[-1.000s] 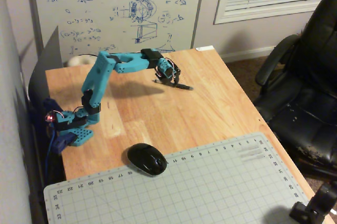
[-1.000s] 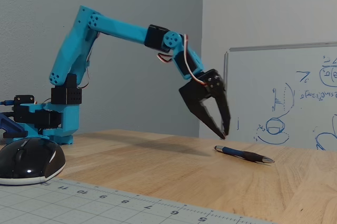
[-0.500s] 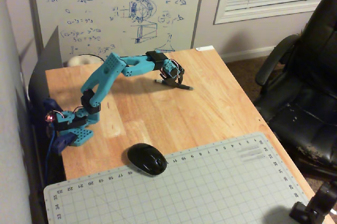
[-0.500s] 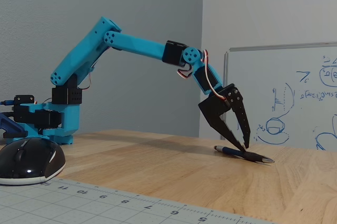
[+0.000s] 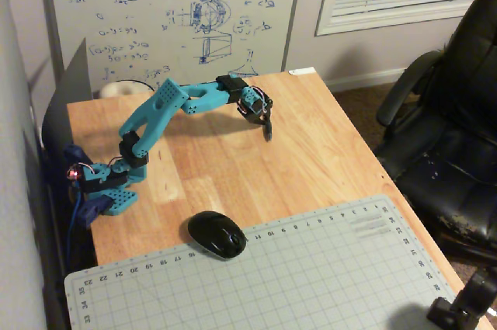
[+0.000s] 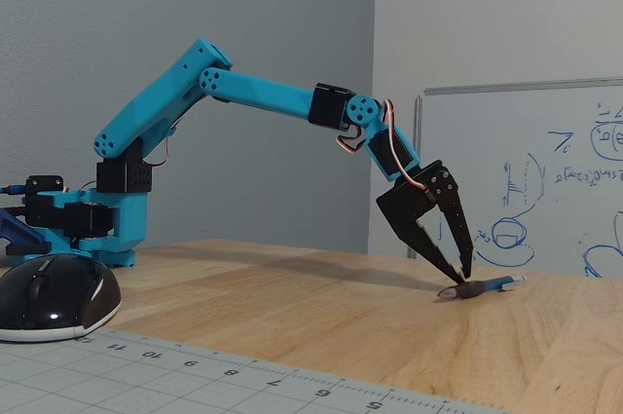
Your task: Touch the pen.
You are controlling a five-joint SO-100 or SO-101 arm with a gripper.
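The pen (image 6: 494,284) lies flat on the wooden table (image 6: 321,307), dark with a blue middle and a pale tip pointing to the left. My blue arm is stretched out and my black gripper (image 6: 460,280) points steeply down, its fingertips resting on the pen's near end. The jaws are close together with nothing between them. From above in the other fixed view, the gripper (image 5: 267,133) is near the table's far middle. It covers the pen there, so I cannot make the pen out.
A black computer mouse (image 5: 217,234) sits at the far edge of a grey cutting mat (image 5: 326,276), and also shows in the side view (image 6: 54,297). A whiteboard (image 5: 171,12) stands behind the table. A black office chair (image 5: 458,112) is to the right.
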